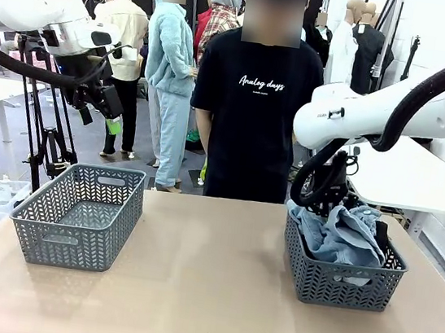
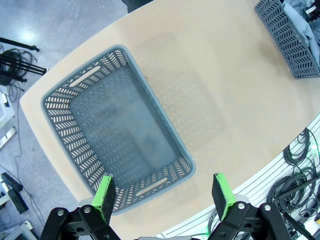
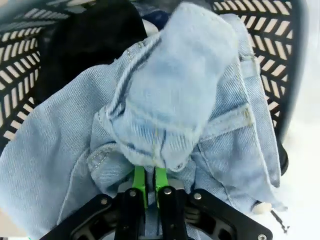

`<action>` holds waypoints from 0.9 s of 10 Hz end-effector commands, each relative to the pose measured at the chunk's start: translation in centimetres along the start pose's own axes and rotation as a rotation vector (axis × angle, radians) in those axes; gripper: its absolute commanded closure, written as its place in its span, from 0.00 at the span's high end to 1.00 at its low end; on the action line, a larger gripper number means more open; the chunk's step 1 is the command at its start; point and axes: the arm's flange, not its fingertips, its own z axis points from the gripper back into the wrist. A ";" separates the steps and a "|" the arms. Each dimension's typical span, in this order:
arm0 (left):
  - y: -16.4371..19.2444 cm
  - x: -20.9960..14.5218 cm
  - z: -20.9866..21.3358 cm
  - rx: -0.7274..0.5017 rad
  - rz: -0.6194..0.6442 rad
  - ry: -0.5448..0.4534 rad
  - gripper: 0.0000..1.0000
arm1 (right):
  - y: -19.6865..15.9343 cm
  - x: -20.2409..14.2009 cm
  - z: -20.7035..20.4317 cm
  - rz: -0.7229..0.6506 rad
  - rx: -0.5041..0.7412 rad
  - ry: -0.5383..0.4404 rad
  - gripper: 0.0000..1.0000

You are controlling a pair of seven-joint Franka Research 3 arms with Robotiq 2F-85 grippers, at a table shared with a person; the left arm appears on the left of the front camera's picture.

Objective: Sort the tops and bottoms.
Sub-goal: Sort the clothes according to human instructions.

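Observation:
The pale light-blue denim shorts [image 3: 175,95] lie bunched on top of the pile in the right grey basket [image 1: 338,284]. My right gripper [image 3: 147,181] is down in that basket, its green pads pinched shut on a fold of the shorts [image 1: 344,236]. A plain black top [image 3: 85,40] lies beneath the denim at the basket's far side, with a sliver of dark blue cloth [image 3: 156,20] beside it. My left gripper [image 2: 164,195] hangs open, well above the empty left grey basket [image 2: 65,97], and holds nothing. From the front, the left gripper [image 1: 102,114] is raised at the left.
A person in a black T-shirt [image 1: 256,97] stands at the table's far edge, between the baskets. The left basket [image 1: 36,212] and right basket sit apart on the tan tabletop [image 1: 207,279], with bare table between them. Cables [image 2: 295,175] lie off the near edge.

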 end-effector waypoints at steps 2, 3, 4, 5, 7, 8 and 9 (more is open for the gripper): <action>0.1 0.0 0.2 0.003 0.001 -0.010 1.00 | -0.1 0.2 -1.8 0.005 0.001 0.059 0.00; 0.1 0.0 0.2 0.003 0.001 -0.010 1.00 | -0.7 -0.2 -0.5 -0.001 0.014 0.027 0.00; 0.1 0.0 0.2 0.003 0.001 -0.010 1.00 | -1.5 -0.5 0.8 -0.001 0.038 0.011 0.00; 0.1 0.0 0.2 0.003 0.001 -0.010 1.00 | -2.2 -0.9 2.0 -0.012 0.052 -0.006 0.00; 0.1 0.0 0.2 0.003 0.001 -0.010 1.00 | -3.4 -1.6 3.6 -0.030 0.080 -0.034 0.29; 0.1 0.0 0.2 0.003 0.001 -0.010 1.00 | -3.8 -1.8 4.1 -0.037 0.100 -0.046 0.46; 0.1 0.0 0.2 0.003 0.001 -0.010 1.00 | -4.0 -1.9 4.7 -0.050 0.123 -0.062 0.64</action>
